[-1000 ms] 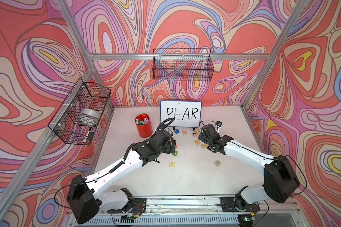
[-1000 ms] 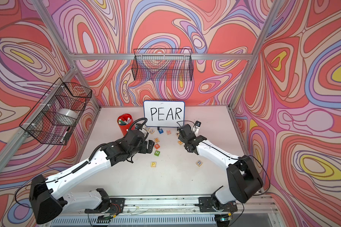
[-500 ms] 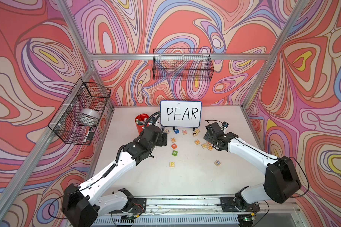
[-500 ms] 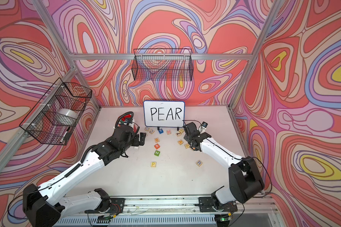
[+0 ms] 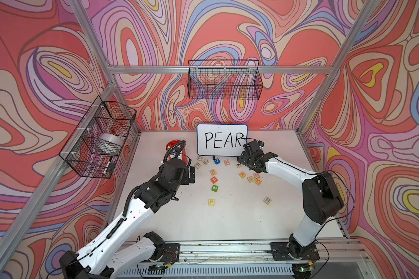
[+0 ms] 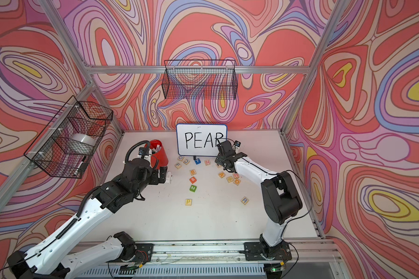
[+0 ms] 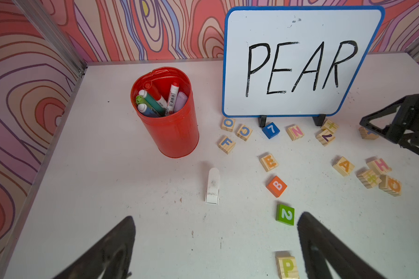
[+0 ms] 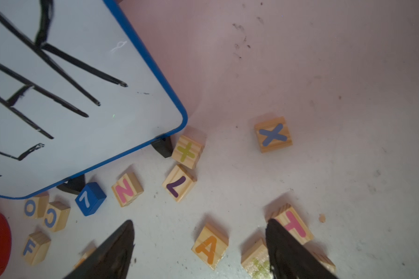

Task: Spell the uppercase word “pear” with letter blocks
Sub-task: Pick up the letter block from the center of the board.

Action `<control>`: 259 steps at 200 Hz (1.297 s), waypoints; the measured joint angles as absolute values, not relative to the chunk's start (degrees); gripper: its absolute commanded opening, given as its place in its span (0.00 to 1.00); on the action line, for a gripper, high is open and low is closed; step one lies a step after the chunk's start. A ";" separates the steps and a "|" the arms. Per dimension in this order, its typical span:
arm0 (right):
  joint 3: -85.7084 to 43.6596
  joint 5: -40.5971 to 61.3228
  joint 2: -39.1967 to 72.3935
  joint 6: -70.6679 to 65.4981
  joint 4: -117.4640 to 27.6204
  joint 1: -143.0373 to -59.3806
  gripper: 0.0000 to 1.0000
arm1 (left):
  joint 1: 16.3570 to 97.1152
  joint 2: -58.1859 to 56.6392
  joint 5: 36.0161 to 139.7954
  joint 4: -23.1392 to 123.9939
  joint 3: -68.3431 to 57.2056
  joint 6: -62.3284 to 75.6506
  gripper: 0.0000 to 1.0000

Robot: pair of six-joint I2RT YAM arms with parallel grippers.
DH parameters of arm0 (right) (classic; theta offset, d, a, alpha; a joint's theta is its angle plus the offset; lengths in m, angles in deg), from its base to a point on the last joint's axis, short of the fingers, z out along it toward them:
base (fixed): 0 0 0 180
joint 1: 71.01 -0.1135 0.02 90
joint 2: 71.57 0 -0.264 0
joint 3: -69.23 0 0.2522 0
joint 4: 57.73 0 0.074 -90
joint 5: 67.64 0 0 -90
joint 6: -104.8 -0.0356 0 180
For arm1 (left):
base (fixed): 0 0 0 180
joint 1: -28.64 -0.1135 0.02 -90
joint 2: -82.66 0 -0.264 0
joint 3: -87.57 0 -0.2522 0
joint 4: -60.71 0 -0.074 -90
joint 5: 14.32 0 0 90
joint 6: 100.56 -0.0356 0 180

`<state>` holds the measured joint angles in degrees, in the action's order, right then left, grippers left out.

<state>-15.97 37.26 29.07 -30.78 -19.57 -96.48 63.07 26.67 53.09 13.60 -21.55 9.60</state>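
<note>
Both jaw pairs stand apart and empty; left gripper [image 7: 215,217] over bare worktop, right gripper [image 8: 200,224] near the A block [image 8: 209,246]; E block [image 5: 213,172] mid-worktop; P block [image 5: 211,202] and R block [image 5: 267,200] nearer the front edge. We judge the cubes light, rigid, smooth; pinch opposite flat sides. A's neighbours are partly hidden behind a finger.

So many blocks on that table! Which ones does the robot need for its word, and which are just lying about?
Needed: P block, E block, A block, R block, whiteboard.
Lying about: B cube, 2 cube, 7 cube, N block, F block, marker cup.
</note>
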 measured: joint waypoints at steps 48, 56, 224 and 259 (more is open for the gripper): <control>-15.80 34.61 29.05 -27.72 -24.03 -98.03 0.86 | 62.99 25.71 51.19 15.94 -17.53 5.10 1.00; -15.80 34.66 29.05 -27.07 -24.22 -98.80 0.87 | 62.85 25.51 51.25 17.54 -17.90 4.60 1.00; -13.42 39.73 28.57 -26.06 -22.76 -102.54 0.88 | 50.92 20.94 76.52 26.17 -22.95 4.01 1.00; -12.65 40.54 27.61 -26.56 -22.39 -102.54 0.88 | 50.92 20.94 78.68 26.17 -22.91 4.01 1.00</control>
<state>-12.65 40.54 27.61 -26.56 -22.39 -102.54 50.92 20.94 78.68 26.17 -22.91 4.01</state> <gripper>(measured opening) 0.879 0.999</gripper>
